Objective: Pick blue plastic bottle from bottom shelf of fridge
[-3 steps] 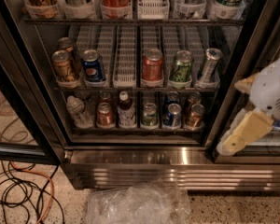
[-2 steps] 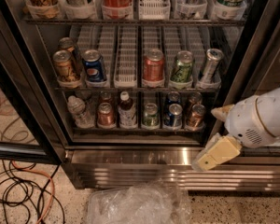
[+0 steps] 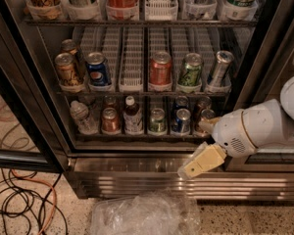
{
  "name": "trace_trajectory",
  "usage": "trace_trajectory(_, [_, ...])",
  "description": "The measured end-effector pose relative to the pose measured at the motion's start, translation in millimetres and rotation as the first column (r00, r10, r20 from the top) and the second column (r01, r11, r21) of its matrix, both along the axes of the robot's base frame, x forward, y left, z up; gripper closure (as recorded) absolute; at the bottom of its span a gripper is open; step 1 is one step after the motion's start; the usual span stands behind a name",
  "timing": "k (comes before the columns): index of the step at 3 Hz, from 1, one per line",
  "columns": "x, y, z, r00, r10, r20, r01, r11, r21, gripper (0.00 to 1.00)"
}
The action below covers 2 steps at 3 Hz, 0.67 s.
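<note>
The blue plastic bottle (image 3: 133,116) is a small dark bottle with a white cap and a pale label. It stands upright on the bottom shelf (image 3: 137,136) of the fridge (image 3: 49,106), between a red-brown can (image 3: 110,120) and a green can (image 3: 157,120). My gripper (image 3: 202,161) is cream-coloured, on a white arm coming in from the right. It hangs in front of the steel base, below and right of the bottle, well apart from it.
A clear crinkled bottle (image 3: 82,117) leans at the shelf's left end. A blue can (image 3: 181,121) and other cans stand to the right. Larger cans fill the rack above. A crumpled clear plastic bag (image 3: 142,214) lies on the floor. Cables (image 3: 19,199) lie at the left.
My arm has swung in from the right and down, bringing the gripper leftward to the front of the fridge's steel base. The bottles and cans have not moved.
</note>
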<state>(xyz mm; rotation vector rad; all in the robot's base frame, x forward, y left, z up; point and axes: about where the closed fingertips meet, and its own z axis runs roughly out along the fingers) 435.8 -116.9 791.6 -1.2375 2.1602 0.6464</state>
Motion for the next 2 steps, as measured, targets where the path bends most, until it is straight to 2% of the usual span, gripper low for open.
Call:
trace_trajectory(1, [0.4, -1.6, -21.3, 0.9959, -0.087, -0.027, 0.088, 0.994, 0.060, 0.00])
trace_trajectory(2, [-2.4, 16.7, -58.5, 0.9832, -0.177, -0.044, 0.182, 0.970, 0.163, 0.00])
